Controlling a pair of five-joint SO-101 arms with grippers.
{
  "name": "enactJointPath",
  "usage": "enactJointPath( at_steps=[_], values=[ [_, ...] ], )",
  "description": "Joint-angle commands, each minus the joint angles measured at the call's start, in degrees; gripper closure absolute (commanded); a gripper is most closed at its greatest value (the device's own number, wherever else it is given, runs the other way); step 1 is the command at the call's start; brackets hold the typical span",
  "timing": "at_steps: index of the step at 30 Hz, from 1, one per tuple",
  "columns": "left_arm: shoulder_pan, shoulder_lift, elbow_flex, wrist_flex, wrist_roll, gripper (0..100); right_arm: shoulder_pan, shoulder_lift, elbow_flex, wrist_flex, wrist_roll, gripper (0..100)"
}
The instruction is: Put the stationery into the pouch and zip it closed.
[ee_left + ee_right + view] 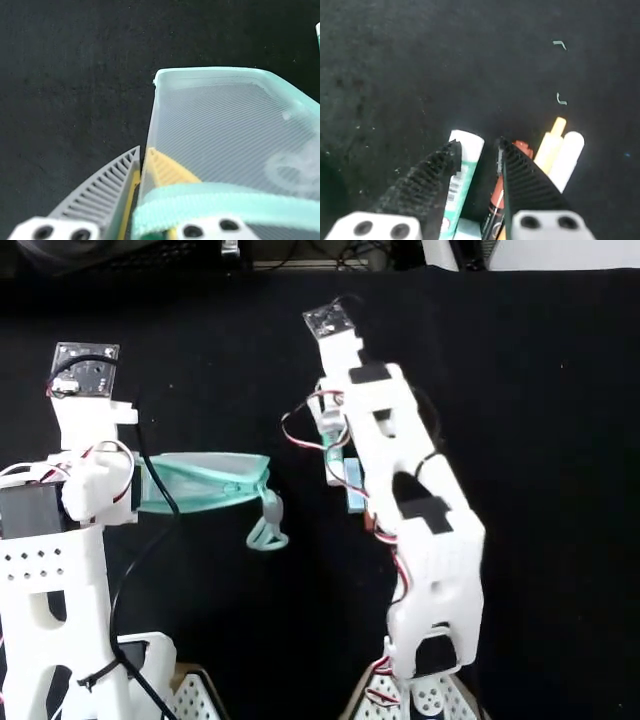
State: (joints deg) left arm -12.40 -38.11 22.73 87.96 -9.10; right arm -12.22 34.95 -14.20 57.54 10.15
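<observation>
While the left gripper (144,155) clamps the nine o'clock end of the teal mesh pouch (205,480) on the black table (540,390), the right gripper (477,147) hangs with jaws parted over the stationery (355,490) at the pouch's three o'clock. A green-white tube (462,170), a light-blue block, a red pen (496,197) and two pale sticks (560,150) lie together there, apart from the pouch.

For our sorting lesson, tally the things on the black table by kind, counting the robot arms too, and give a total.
Pouches: 1 (teal pouch)
Stationery pieces: 5 (white-and-teal tube, light-blue block, orange-and-black pen, yellow stick, white stick)
Robot arms: 2 (left arm, right arm)
Total: 8
</observation>
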Motion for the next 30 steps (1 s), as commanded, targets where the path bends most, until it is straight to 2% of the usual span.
enactJointPath(
  at_steps=[1,9,12,15,21,30],
  values=[
    [-0.7,0.4,1.4,1.0,1.1,97,-0.4,3.9,-9.3,4.0,0.6,88.1],
    [-1.2,0.4,1.7,0.6,1.1,97,-1.2,15.7,-20.0,11.9,0.6,88.7],
    [-1.2,0.4,1.8,0.6,1.1,97,-0.8,16.7,-22.3,12.9,0.6,98.6],
    [-1.2,0.4,1.9,0.6,1.1,97,-0.5,15.3,-22.1,13.3,0.6,98.8],
    [-1.2,0.4,1.9,0.6,1.1,97,1.4,4.2,-16.7,15.6,0.6,98.6],
    [-1.2,0.4,1.9,0.6,1.3,97,5.5,-25.0,3.2,15.1,4.5,98.6]
  ],
)
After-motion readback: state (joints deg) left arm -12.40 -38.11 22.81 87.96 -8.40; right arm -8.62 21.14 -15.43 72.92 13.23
